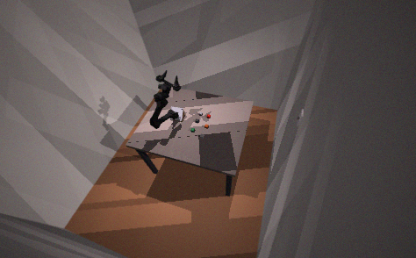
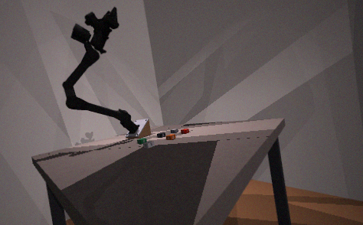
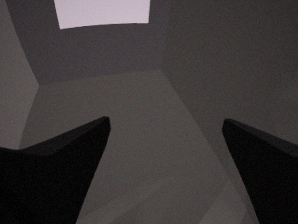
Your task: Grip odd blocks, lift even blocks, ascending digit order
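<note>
My gripper [image 1: 171, 75] [image 2: 103, 14] [image 3: 166, 124] is open and empty, raised high above the table and pointing up, far from the blocks. On the table lie a red block [image 1: 208, 116] [image 2: 184, 131], an orange block [image 1: 206, 126] [image 2: 171, 137], a green block [image 1: 192, 130] [image 2: 142, 141], a black block [image 1: 197, 120] [image 2: 161, 135], a grey block [image 1: 200, 114] [image 2: 174, 131] at the back and a light grey block [image 1: 202, 136] [image 2: 148, 145] at the near side. The blocks stand apart from one another. Their digits are too small to read.
The table [image 1: 181, 151] [image 2: 242, 153] carries the white arm mount [image 1: 180, 110] [image 2: 145, 125] beside the blocks. A dark shadow patch lies on the table near the light grey block. The wrist view shows only walls, a ceiling and a bright panel [image 3: 104, 12].
</note>
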`<state>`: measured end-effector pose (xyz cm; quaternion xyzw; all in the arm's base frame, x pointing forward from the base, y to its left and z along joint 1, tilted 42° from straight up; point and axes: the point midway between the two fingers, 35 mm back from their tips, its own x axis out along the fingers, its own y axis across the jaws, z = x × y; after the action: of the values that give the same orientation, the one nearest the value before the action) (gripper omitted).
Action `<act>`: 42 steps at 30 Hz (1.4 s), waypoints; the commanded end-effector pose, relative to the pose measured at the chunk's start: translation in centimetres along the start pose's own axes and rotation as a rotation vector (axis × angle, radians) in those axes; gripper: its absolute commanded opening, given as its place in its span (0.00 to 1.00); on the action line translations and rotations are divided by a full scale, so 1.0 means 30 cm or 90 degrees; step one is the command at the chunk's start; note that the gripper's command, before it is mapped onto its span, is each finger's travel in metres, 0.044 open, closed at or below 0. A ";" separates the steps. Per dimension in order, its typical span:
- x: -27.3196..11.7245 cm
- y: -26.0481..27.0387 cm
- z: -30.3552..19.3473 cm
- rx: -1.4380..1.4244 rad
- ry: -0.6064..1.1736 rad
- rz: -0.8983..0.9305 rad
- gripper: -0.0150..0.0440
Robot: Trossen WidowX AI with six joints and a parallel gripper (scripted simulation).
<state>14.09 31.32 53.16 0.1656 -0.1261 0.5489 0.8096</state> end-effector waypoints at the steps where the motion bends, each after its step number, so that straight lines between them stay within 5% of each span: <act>1: 0.004 -0.183 -0.194 0.006 0.132 -0.130 0.93; 11: -0.180 -0.554 -0.529 0.020 0.395 -0.419 0.93; 21: -0.602 -0.812 -0.745 0.036 0.683 -0.740 0.93; 35: -1.259 -0.824 -0.690 0.033 1.154 -1.135 0.93; 42: -1.279 -0.817 -0.680 0.032 1.176 -1.147 0.93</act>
<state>24.18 -0.16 16.42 -0.2162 0.6299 -0.2555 0.7009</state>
